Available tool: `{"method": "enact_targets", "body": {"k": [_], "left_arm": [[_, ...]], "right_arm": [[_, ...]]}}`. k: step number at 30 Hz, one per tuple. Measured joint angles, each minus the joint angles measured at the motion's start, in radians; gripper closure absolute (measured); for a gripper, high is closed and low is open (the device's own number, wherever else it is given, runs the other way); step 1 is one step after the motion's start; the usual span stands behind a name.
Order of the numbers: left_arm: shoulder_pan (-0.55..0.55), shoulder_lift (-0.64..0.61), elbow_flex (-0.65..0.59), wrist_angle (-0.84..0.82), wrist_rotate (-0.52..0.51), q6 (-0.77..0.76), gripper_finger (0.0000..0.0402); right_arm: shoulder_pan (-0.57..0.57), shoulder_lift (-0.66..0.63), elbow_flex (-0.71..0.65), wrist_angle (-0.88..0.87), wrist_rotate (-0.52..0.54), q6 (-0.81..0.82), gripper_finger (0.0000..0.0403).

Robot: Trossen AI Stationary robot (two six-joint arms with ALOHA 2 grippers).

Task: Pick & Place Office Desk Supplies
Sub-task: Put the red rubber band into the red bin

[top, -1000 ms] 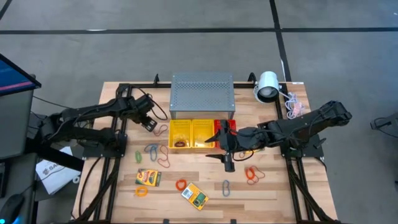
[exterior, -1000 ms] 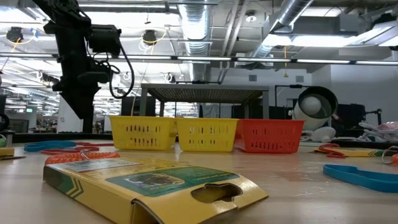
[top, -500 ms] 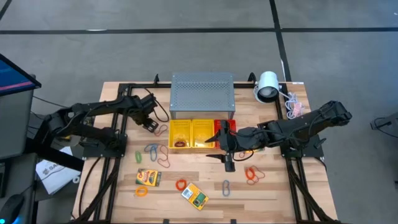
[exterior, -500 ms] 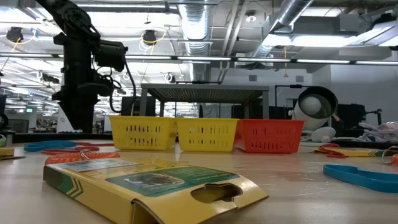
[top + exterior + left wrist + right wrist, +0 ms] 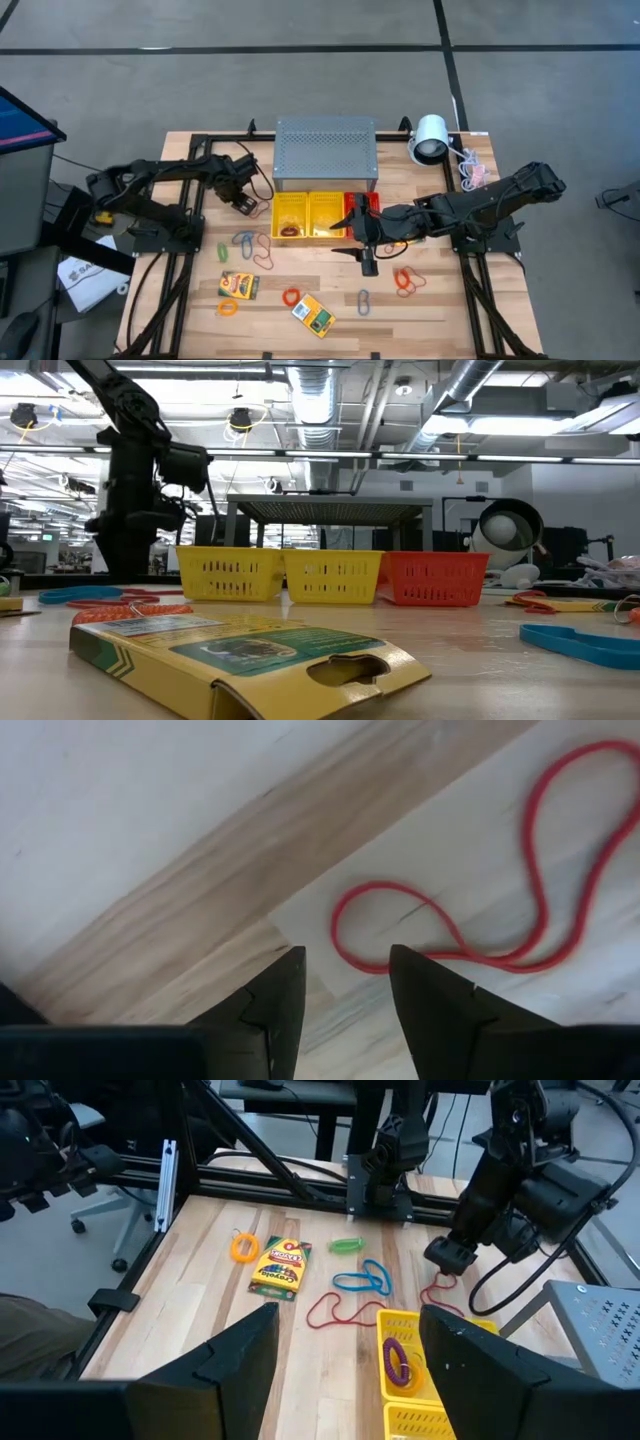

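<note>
My left gripper (image 5: 246, 204) is open and points down, low over the table just left of the yellow baskets (image 5: 308, 216). In the left wrist view its fingertips (image 5: 345, 975) stand either side of one end of a thin red band loop (image 5: 520, 910) that lies flat on the wood; the loop also shows in the right wrist view (image 5: 437, 1293). My right gripper (image 5: 366, 262) is open and empty, in front of the red basket (image 5: 366, 206). Yellow-and-green card boxes (image 5: 239, 285) (image 5: 313, 314), band loops (image 5: 291, 297) and blue bands (image 5: 364, 301) lie scattered on the table.
A big grey perforated metal box (image 5: 325, 152) stands behind the baskets. A white lamp-like object (image 5: 430, 138) sits at the far right. A purple band (image 5: 395, 1360) lies in a yellow basket. Red bands (image 5: 407, 280) lie near the right arm; a green loop (image 5: 223, 250) and blue bands (image 5: 243, 240) lie on the left.
My left gripper has gone down toward the table. My right arm has kept still.
</note>
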Motion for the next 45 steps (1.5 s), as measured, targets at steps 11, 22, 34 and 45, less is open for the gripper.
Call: {"method": "enact_targets", "body": {"k": [11,22,34,45], "left_arm": [[0.0,0.045,0.0,0.012,-0.033,0.0,0.0261],[0.0,0.054,-0.013,0.042,-0.028,-0.004,0.0261],[0.0,0.055,-0.015,0.035,-0.013,-0.004,0.0263],[0.0,0.056,-0.016,0.033,0.028,0.0,0.0349]], "right_arm": [[0.0,0.0,0.0,0.0,0.0,0.0,0.0168],[0.0,0.0,0.0,0.001,0.0,0.001,0.0168],[0.0,0.0,0.0,0.002,0.0,0.001,0.0168],[0.0,0.0,0.0,0.008,0.0,0.001,0.0168]]}}
